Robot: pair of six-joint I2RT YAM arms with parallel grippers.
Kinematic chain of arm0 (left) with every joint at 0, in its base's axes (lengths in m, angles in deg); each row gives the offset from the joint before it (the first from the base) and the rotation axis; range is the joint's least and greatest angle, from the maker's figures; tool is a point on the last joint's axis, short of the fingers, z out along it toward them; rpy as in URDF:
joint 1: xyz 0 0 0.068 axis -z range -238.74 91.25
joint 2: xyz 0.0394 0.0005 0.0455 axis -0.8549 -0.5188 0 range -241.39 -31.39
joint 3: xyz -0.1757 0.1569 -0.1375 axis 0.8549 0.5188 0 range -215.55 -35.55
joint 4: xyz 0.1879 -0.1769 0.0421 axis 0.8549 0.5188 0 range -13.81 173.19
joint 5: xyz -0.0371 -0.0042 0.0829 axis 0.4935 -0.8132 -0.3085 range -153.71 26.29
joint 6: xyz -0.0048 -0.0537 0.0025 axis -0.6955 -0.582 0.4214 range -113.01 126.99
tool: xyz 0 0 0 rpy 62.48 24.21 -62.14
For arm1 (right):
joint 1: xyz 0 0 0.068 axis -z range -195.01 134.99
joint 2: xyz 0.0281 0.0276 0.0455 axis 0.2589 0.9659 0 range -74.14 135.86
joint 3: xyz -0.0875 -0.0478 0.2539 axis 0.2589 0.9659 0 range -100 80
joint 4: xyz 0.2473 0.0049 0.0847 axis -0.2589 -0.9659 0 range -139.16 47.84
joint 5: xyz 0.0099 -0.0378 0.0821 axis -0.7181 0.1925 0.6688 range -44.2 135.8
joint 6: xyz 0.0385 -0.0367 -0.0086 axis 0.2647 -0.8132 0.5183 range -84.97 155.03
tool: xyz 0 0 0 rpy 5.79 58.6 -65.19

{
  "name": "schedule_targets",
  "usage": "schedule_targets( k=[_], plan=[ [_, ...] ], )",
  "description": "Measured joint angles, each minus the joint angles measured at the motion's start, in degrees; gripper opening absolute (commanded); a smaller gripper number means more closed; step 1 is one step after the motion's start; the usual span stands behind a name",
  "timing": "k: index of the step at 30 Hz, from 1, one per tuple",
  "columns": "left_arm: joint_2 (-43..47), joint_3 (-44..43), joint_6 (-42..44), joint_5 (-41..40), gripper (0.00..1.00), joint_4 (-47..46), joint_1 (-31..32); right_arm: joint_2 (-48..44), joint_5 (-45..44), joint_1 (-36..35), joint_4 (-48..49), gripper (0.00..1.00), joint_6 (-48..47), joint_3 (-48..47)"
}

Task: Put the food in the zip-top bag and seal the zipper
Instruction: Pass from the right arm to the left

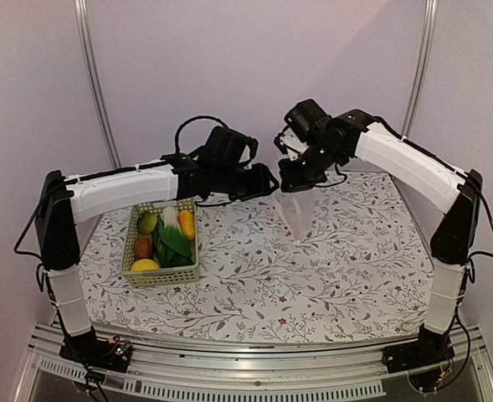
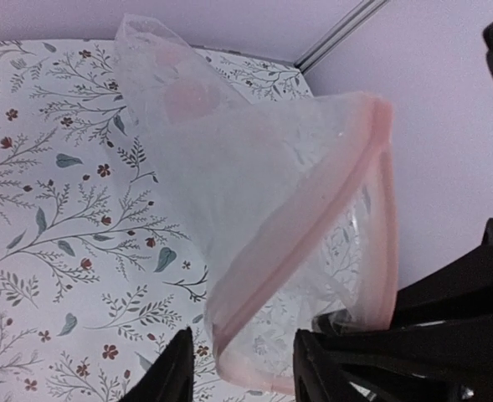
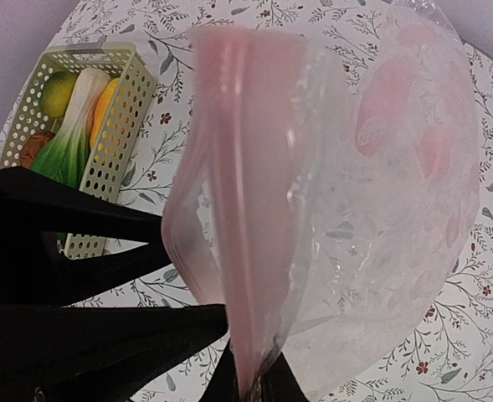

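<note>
Both sides: I have them meeting over mid-table at the bag, which is held up in the air.
Right gripper: clenched on the zipper, pinching the pink strip at the bottom of my wrist view.
Left gripper: released, fingers spread, with the bag's mouth rim lying between them.
Bag: clear and crinkled, mouth partly gaping, hanging with its lower end down near the table; I cannot tell whether it touches.
Food: lying in the basket, left of the bag and well apart from it.
Basket: pale green, slotted, standing on the table under the left forearm.
</note>
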State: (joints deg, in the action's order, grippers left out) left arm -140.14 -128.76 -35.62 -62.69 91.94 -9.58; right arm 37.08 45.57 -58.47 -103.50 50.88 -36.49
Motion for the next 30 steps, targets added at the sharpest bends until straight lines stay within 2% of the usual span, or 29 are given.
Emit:
schedule_targets(
  k=[5, 6, 9, 11, 21, 24, 30],
  plan=[
    [-1.73, -2.29, -1.95, -2.54, 0.04, 2.23, 0.17, -0.04, 0.87, -0.15, -0.02, 0.09, 0.81, 0.31],
    [-1.97, -2.38, -2.34, -2.78, 0.01, 2.38, 0.20, -0.15, 0.87, -0.17, 0.02, 0.15, 0.87, 0.68],
    [-2.95, -3.17, -2.93, -2.71, 0.00, 2.97, 0.20, -0.50, -0.26, -0.31, 0.07, 0.34, 1.18, 2.16],
    [-3.41, -3.67, -3.54, -2.54, 0.00, 3.02, 0.20, -1.09, -1.90, -0.31, 0.26, 0.38, 2.16, 3.91],
    [-3.34, -5.73, -9.64, 0.13, 0.00, 2.97, 0.15, -9.44, -8.26, -0.61, 1.53, 0.41, 5.79, 17.00],
    [-3.21, -6.19, -11.69, 1.22, 0.00, 2.91, 0.00, -10.99, -9.94, -1.11, 1.84, 0.48, 7.10, 18.38],
    [-2.36, -6.21, -15.85, 2.86, 0.00, 2.43, -0.52, -13.42, -13.00, -3.15, 4.48, 0.52, 9.77, 18.62]
  ],
)
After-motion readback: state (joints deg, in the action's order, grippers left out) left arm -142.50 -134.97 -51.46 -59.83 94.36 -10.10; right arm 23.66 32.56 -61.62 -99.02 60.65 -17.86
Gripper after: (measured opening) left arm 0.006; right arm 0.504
